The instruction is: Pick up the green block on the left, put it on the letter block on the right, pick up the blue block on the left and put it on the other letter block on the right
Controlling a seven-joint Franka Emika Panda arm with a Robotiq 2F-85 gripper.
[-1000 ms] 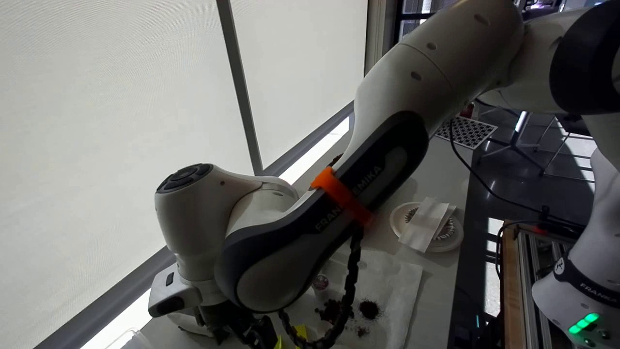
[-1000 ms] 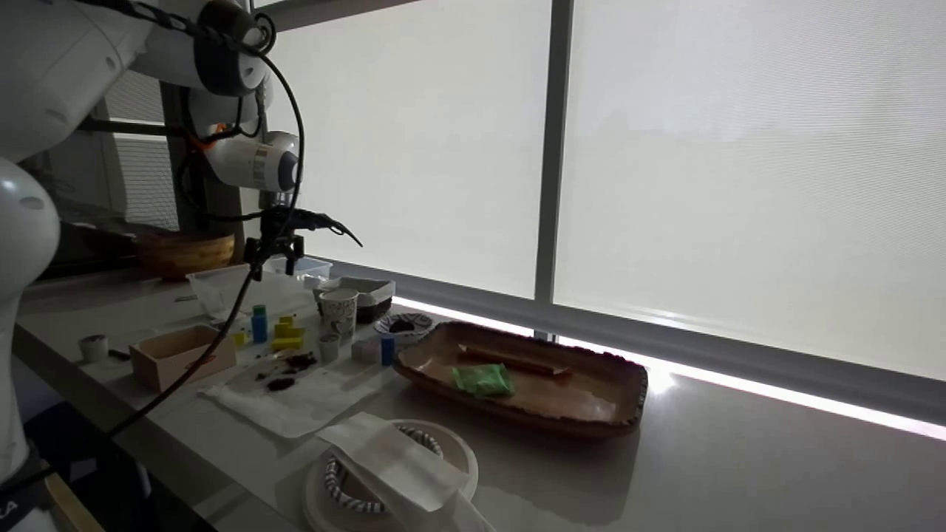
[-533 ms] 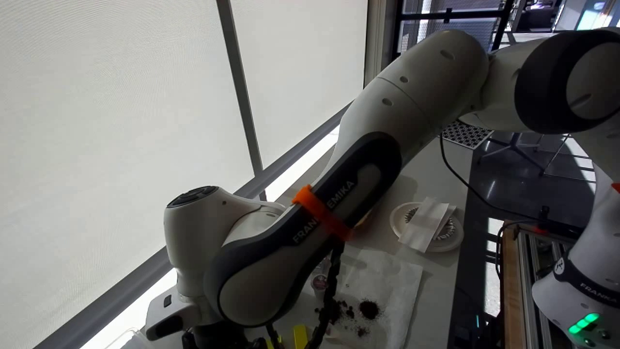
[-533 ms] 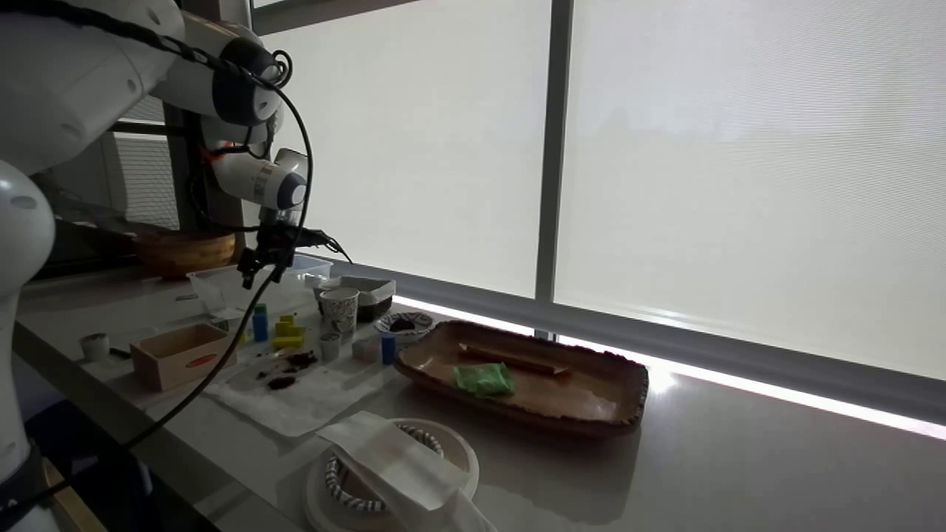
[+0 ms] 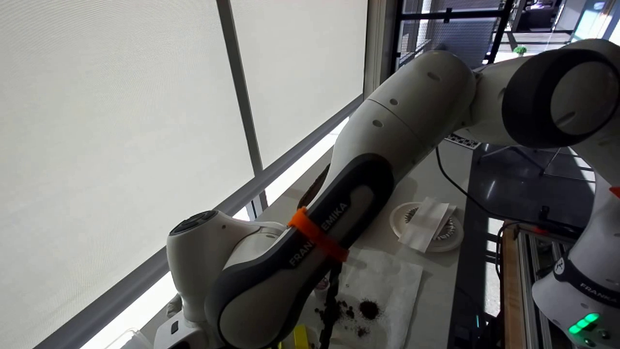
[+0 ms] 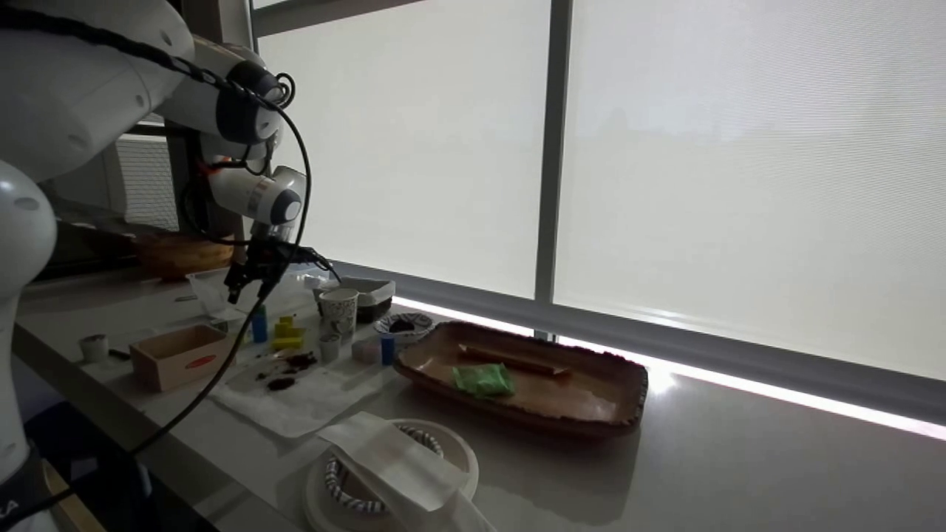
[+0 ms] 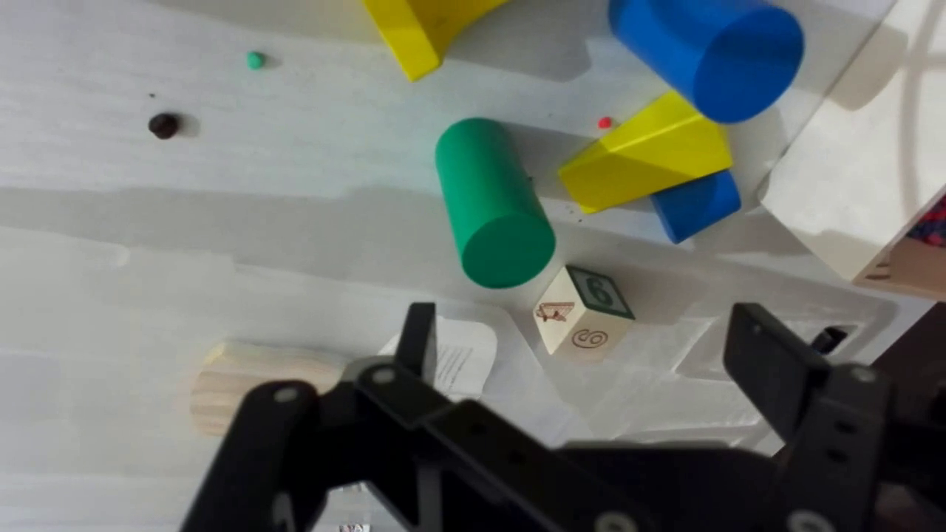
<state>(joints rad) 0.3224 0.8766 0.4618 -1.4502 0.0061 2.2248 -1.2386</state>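
- Green block [image 7: 494, 201]: centre my gripper [image 7: 584, 325], its jaws spread wide, over it before descending.
- Avoid nudging the nearby letter block [image 7: 584, 314].
- Pinch squarely; lift vertically.

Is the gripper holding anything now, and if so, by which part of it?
Nothing is held. The gripper is open; in the wrist view, the letter block shows between its jaws with a gap on either side, the green block beyond them.
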